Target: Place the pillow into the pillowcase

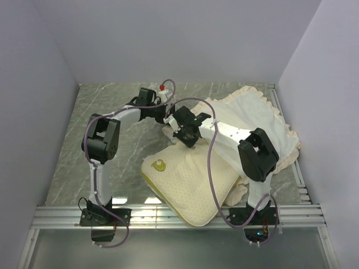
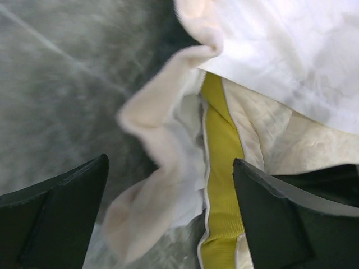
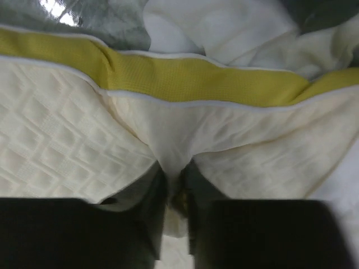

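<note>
**Top view.** The pillow [image 1: 188,182] lies near-centre on the table [image 1: 106,95]. Its far edge meets the pillowcase [image 1: 255,112], which is heaped at far right.

**Right wrist view.** The right gripper [image 3: 174,196] is clamped on a fold of the pillow's cover, just beside the yellow band [image 3: 185,78].

**Left wrist view.** The left gripper [image 2: 168,224] has its fingers spread wide, holding nothing, over the case's ruffled trim [image 2: 151,140].

We judge the pillow light, soft and springy (it puckers under the pinch), so a hold at the edge seam should serve best. The limp case will likely sag closed unless its mouth is lifted by the trim.
</note>
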`<state>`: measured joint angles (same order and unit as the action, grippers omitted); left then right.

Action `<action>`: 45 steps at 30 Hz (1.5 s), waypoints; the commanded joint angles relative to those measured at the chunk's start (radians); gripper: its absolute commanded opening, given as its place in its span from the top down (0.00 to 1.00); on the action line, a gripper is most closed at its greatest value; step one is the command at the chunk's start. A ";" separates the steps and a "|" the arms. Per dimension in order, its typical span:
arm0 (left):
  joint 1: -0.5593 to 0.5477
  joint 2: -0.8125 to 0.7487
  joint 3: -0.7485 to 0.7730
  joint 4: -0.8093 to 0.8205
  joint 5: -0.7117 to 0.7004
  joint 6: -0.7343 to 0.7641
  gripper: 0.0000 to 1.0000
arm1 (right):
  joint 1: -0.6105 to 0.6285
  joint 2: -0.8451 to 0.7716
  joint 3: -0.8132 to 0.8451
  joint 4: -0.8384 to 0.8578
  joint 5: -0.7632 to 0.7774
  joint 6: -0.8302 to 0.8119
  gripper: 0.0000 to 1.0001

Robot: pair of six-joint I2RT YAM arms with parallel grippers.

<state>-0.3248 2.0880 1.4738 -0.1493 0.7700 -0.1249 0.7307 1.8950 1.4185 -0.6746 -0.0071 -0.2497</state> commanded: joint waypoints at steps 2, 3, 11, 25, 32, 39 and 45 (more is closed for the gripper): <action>-0.056 0.061 0.028 -0.047 0.052 0.002 0.18 | -0.002 -0.057 -0.041 -0.004 0.103 0.018 1.00; -0.056 0.066 0.028 -0.064 0.066 0.005 0.29 | -0.002 -0.075 -0.053 0.010 0.137 0.015 1.00; 0.021 -0.176 -0.026 -0.283 0.216 0.079 1.00 | -0.056 -0.255 -0.231 0.210 0.550 -0.104 1.00; 0.151 -0.234 -0.107 -0.526 0.193 0.262 1.00 | -0.119 -0.226 -0.095 0.140 0.390 -0.017 0.99; 0.193 -0.090 0.014 -0.459 0.131 0.226 0.99 | -0.071 -0.214 0.026 -0.031 -0.043 0.099 0.48; 0.207 -0.055 0.100 -0.685 0.187 0.425 0.95 | -0.108 -0.336 0.051 -0.013 -0.105 0.127 0.34; 0.135 -0.152 -0.168 -0.940 0.178 0.757 0.92 | -0.249 -0.266 0.151 -0.100 -0.143 0.161 0.35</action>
<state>-0.1539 2.0182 1.4307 -0.8665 0.9272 0.4229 0.5613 1.6058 1.5028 -0.7212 -0.1036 -0.1242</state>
